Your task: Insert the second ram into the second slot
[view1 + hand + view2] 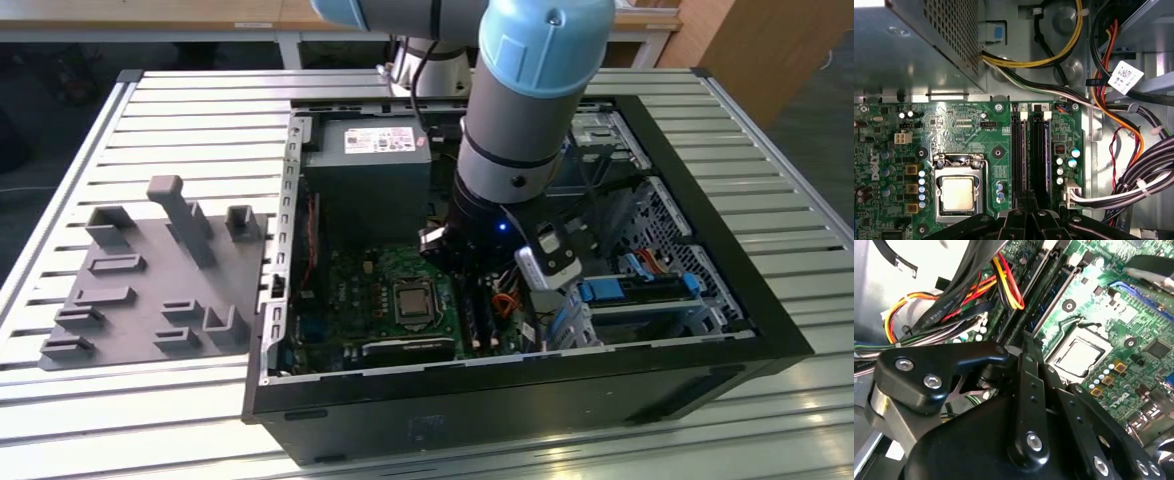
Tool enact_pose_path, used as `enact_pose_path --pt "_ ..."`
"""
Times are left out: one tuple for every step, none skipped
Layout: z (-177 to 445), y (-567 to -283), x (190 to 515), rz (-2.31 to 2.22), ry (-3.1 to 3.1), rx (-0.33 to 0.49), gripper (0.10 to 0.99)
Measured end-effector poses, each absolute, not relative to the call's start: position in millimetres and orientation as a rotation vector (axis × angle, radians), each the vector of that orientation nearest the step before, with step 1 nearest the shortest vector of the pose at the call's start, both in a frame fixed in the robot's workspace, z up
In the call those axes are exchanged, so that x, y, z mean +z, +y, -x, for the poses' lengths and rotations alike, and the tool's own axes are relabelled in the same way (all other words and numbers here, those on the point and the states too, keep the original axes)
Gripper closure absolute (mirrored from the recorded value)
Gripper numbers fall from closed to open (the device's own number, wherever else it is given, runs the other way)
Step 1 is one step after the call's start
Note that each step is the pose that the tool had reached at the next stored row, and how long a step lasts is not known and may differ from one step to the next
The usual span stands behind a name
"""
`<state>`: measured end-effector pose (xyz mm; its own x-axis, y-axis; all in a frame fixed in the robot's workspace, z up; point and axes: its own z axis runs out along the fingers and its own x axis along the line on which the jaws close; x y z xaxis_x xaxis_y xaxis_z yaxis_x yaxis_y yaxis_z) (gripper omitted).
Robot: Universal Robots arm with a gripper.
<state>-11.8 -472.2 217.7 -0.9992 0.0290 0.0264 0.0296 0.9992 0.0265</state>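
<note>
My gripper (470, 262) reaches down into the open computer case (747, 330), right over the memory slots (481, 322) beside the processor socket. In both wrist views its black fingers meet at the tip, shut, with no stick showing between them (1026, 337) (1027, 202). The two long black slots (1030, 150) run away from the fingertips. A thin blue strip (1053, 290) that looks like the second ram stands along one slot. I cannot tell which slot it is in or whether it is fully seated.
The silver processor socket (958, 192) lies beside the slots. Bundles of coloured cables (1134, 150) run on the other side. The power supply (367, 160) fills the case's far left corner. Blue drive-bay clips (607, 290) sit toward the exterior view's right. A grey fixture plate (147, 290) lies outside the case.
</note>
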Motion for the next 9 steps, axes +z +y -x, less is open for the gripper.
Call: enact_pose_path --pt "11.8 -472.1 219.9 0.046 -3.115 -0.044 0.984" --pt "11.9 -472.4 223.0 0.046 -3.115 -0.040 0.984" --pt "11.9 -472.6 225.6 0.046 -3.114 -0.038 0.984" --pt "11.9 -472.5 227.4 0.046 -3.114 -0.039 0.984" --pt "11.9 -472.6 229.6 0.046 -3.114 -0.039 0.984" --pt "11.9 -472.6 231.8 0.046 -3.114 -0.038 0.984" --pt "11.9 -472.6 233.8 0.046 -3.114 -0.039 0.984" --pt "11.9 -472.6 235.6 0.046 -3.114 -0.038 0.984" --pt "11.9 -472.6 237.3 0.046 -3.114 -0.038 0.984"
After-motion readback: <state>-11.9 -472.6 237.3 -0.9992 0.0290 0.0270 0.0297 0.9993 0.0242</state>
